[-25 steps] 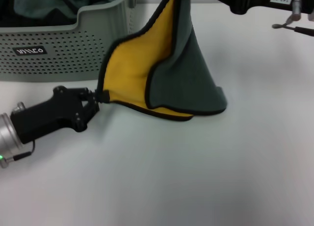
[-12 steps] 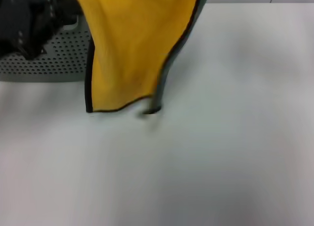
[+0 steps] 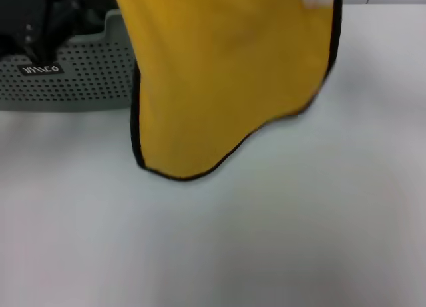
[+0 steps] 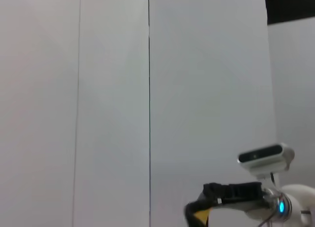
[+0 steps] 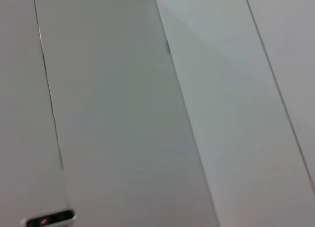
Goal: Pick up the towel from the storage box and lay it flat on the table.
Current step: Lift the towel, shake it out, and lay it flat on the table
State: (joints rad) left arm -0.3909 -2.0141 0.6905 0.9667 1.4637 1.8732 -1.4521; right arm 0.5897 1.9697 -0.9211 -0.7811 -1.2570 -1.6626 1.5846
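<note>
The towel (image 3: 226, 80) hangs in the air above the table (image 3: 279, 240), spread wide with its mustard-yellow face toward the head camera. Its black-edged lower rim hangs just over the white surface, and its upper corners run out of the top of that view. The blurred dark body of my left gripper (image 3: 46, 17) is high at the left, over the storage box (image 3: 80, 87), beside the towel's left edge. Seen far off in the left wrist view, my right gripper (image 4: 194, 213) is shut on a yellow bit of the towel (image 4: 200, 216).
The storage box stands at the back left with its perforated wall and dark label (image 3: 41, 69) facing me. The right wrist view shows mostly pale wall panels.
My left gripper has risen from the table's lower left to the upper left with the towel's corner. The towel went from a folded cone to a wide hanging sheet.
</note>
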